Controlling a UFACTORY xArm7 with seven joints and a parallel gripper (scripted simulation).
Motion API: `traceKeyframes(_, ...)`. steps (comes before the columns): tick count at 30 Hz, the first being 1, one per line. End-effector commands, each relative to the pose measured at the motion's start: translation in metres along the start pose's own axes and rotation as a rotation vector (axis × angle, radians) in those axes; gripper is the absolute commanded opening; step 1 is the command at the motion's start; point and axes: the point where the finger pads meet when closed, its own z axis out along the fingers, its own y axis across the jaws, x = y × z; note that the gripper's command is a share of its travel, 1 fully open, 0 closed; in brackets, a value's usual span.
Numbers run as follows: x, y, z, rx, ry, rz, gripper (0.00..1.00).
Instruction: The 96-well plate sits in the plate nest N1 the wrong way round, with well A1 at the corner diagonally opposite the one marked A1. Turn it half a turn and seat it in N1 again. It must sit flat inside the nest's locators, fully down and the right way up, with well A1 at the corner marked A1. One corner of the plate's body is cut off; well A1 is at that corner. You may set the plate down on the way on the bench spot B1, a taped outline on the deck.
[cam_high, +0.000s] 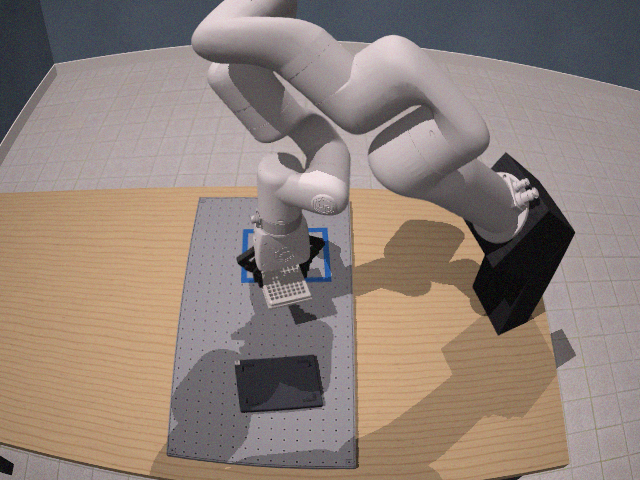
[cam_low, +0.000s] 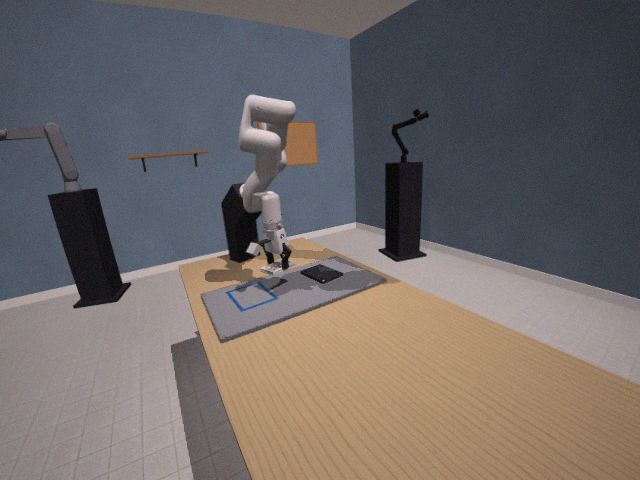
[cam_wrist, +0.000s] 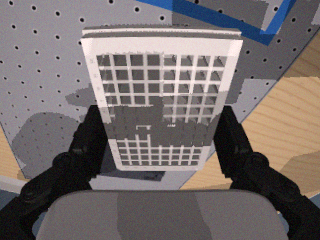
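- Plate (cam_high: 286, 292) is airborne over the deck (cam_high: 217, 330), between B1 (cam_high: 249, 279) and N1 (cam_high: 279, 383), out of both.
- Gripper (cam_high: 279, 268) is clamped on its two long sides; fingers flank it mid-length and it hangs level below the wrist.
- Done: lifted out of the nest.
- Left: confirm the half turn, seat it in N1. Cut corner not readable.

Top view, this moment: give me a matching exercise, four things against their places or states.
Things:
1. well plate
2. hand
3. black nest
4. blue taped outline

Places or states:
a. shut on the plate
b. nothing in it, near end of the grey deck
c. marked on the deck, partly under the arm
d. held off the deck

Pairs: 1-d, 2-a, 3-b, 4-c
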Motion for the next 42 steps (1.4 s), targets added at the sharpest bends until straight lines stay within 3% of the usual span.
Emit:
traceKeyframes(1, -0.017, -0.007, -0.001, -0.012, 0.015, 0.196, 0.00)
traceKeyframes(42, -0.128, -0.045, -0.003, -0.002, 0.021, 1.362, 0.00)
